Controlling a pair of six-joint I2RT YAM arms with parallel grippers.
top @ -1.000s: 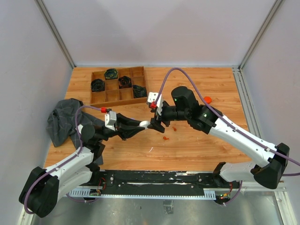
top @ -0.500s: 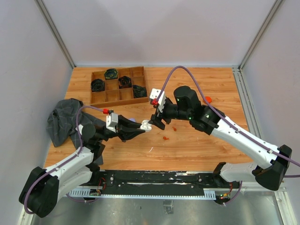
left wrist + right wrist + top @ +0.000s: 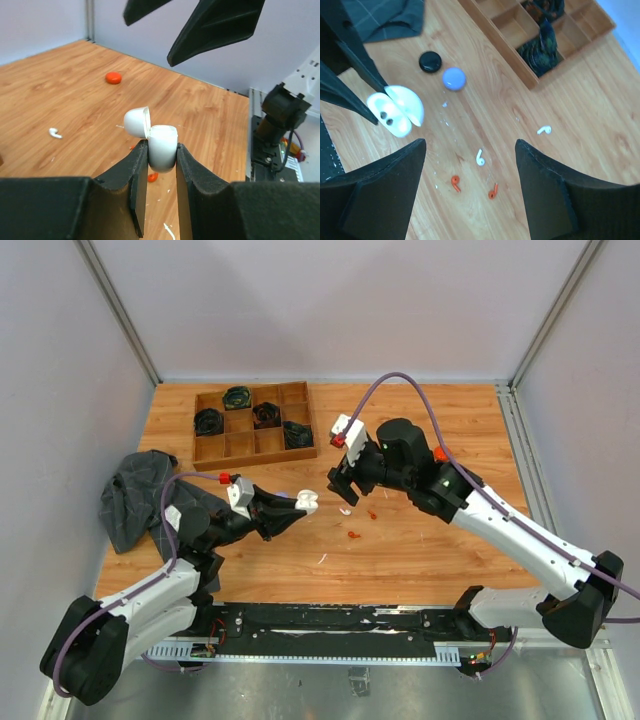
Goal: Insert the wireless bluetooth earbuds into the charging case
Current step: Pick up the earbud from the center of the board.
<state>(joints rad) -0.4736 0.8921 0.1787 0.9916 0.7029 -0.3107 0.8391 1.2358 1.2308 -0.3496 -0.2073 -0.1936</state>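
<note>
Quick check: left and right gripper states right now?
Left gripper: closed on the open charging case.
Right gripper: open, holding nothing.

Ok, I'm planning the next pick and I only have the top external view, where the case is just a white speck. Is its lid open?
Observer: Yes. The left wrist view shows the charging case clamped in the left gripper, lid swung back.
Operator: Anything in it?
Observer: The right wrist view looks straight in: both wells appear empty, with only two dark spots showing.
Operator: And the right gripper?
Observer: The right gripper is open, nothing between its fingers, hovering above a small white earbud lying on the table.
</note>
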